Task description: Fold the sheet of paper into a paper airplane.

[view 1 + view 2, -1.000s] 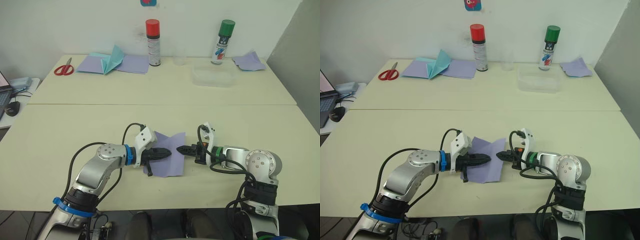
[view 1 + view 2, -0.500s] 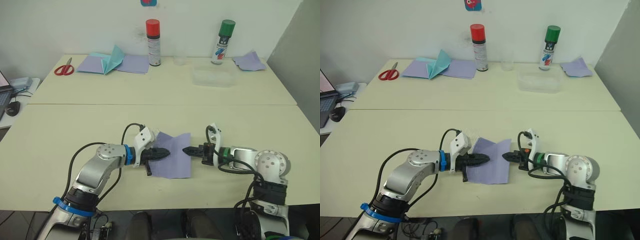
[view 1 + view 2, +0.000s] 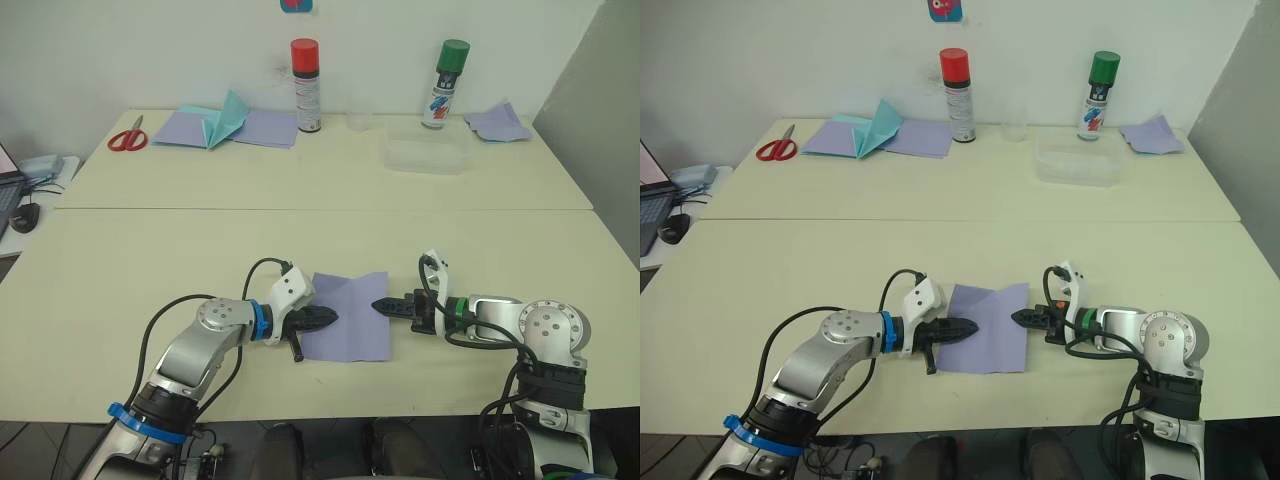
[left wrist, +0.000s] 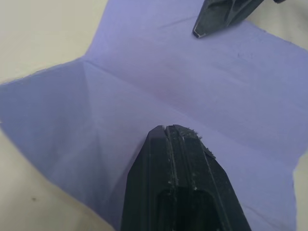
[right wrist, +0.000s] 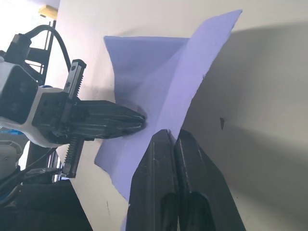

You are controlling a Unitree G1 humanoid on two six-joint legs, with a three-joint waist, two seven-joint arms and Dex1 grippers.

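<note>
Both grippers flank the sheet lying on the near table: left gripper, jaws together, presses its left part, while right gripper pinches the raised right edge.

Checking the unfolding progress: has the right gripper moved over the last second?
Yes. The right gripper slid toward the robot's right, away from the left gripper, spreading the sheet of paper.

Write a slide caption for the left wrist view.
Left end effector, shut, presses the creased sheet of paper flat; right end effector at right edge.
</note>
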